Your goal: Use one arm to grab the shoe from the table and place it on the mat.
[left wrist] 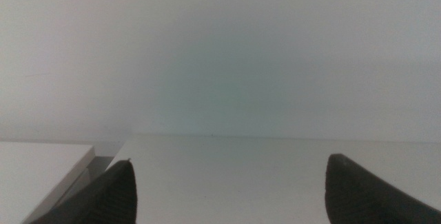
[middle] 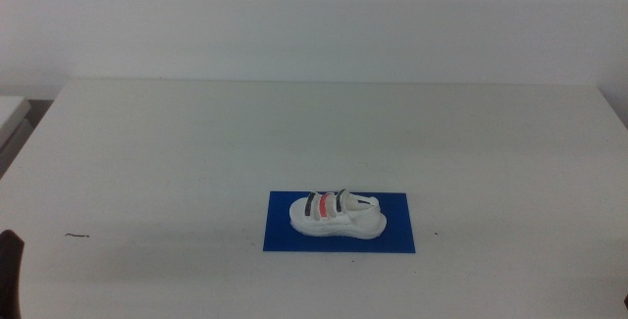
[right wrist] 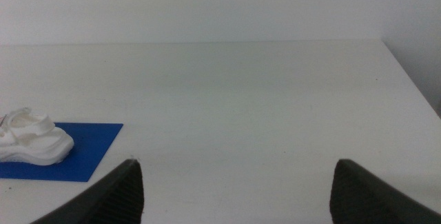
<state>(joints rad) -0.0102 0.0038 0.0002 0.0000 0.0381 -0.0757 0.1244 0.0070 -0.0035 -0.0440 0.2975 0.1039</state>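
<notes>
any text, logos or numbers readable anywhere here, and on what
None can be read.
shoe: three straps, two dark and one red, no legible brand or lettering at this size.
mat: plain dark blue, no print.
table: plain white, only a small dark mark near its left front, not a character.

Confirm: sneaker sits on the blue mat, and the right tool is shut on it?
Not quite. The sneaker does sit on the blue mat, but the right tool is open and well clear of it, as the right wrist view shows.
</notes>
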